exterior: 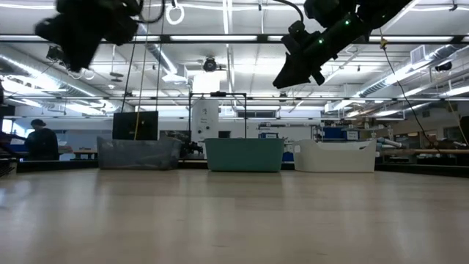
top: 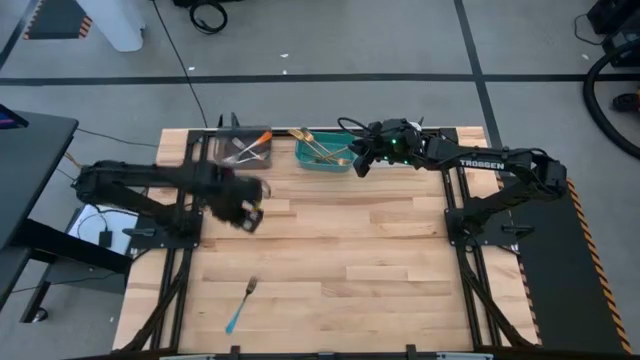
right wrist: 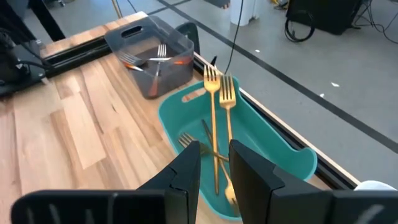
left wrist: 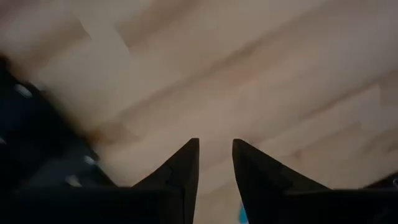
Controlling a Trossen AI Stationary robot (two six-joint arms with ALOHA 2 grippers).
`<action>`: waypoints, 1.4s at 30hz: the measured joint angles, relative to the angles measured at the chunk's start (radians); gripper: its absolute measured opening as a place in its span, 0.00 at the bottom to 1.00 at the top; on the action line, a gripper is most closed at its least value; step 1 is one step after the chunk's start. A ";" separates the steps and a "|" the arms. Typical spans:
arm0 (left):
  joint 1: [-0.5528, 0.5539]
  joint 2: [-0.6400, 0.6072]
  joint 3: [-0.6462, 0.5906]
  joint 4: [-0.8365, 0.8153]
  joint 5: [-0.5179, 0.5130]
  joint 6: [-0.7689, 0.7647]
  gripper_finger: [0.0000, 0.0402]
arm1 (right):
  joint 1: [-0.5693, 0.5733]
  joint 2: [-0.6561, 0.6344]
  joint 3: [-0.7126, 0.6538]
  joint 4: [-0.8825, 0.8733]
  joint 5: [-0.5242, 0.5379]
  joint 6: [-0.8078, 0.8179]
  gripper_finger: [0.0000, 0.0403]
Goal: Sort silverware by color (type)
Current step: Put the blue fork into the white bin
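One blue-handled fork (top: 241,305) lies alone on the bare desk (top: 350,270), near the front edge and well apart from the bins. The orange-handled forks (right wrist: 158,59) lie in the grey bin (top: 243,146) and the gold forks (right wrist: 217,112) in the teal bin (top: 322,153), their tines leaning on its rim.

The left end effector (top: 247,215) hangs above the desk in front of the grey bin, its fingers (left wrist: 180,177) slightly apart with nothing between them. The right end effector (top: 357,160) hovers over the teal bin, well above the gold forks — narrowly parted and empty as well.

The lone fork is likely light, stiff and thin, lying flat, so there is little height for fingertips to get under. The metal neck and tines probably slip; the coloured handle looks thicker and should give a surer hold, best taken across its width near the middle so the fork does not tip. The left arm is the nearer — the pinch has to close right at the wood, and a grazing touch could simply skid the fork away.
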 joint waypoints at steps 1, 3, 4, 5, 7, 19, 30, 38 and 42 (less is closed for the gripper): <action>-0.058 0.001 -0.008 0.015 -0.005 -0.058 0.26 | 0.000 0.000 0.000 0.000 0.005 0.000 0.23; -0.166 0.005 -0.034 0.055 -0.012 -0.152 0.26 | 0.000 0.000 0.000 0.001 0.007 -0.001 0.23; -0.216 0.010 -0.051 0.089 -0.015 -0.195 0.26 | 0.000 0.000 0.000 0.001 0.008 -0.001 0.23; -0.263 0.017 -0.069 0.136 -0.019 -0.233 0.26 | 0.000 0.000 0.000 0.001 0.010 -0.001 0.23; -0.347 0.022 -0.110 0.230 -0.027 -0.293 0.26 | 0.000 0.000 0.000 0.000 0.010 -0.001 0.23; -0.705 0.063 -0.266 0.466 -0.089 -0.632 0.26 | 0.008 0.000 0.000 -0.009 0.010 0.073 0.23; -0.750 0.256 -0.272 0.668 -0.090 -0.629 0.26 | 0.037 0.000 0.000 -0.156 0.018 0.088 0.23; -0.749 0.385 -0.270 0.800 -0.087 -0.625 0.26 | 0.052 0.000 0.000 -0.166 0.019 0.099 0.23; -0.748 0.429 -0.266 0.807 -0.064 -0.626 0.26 | 0.051 0.000 0.000 -0.166 0.021 0.099 0.23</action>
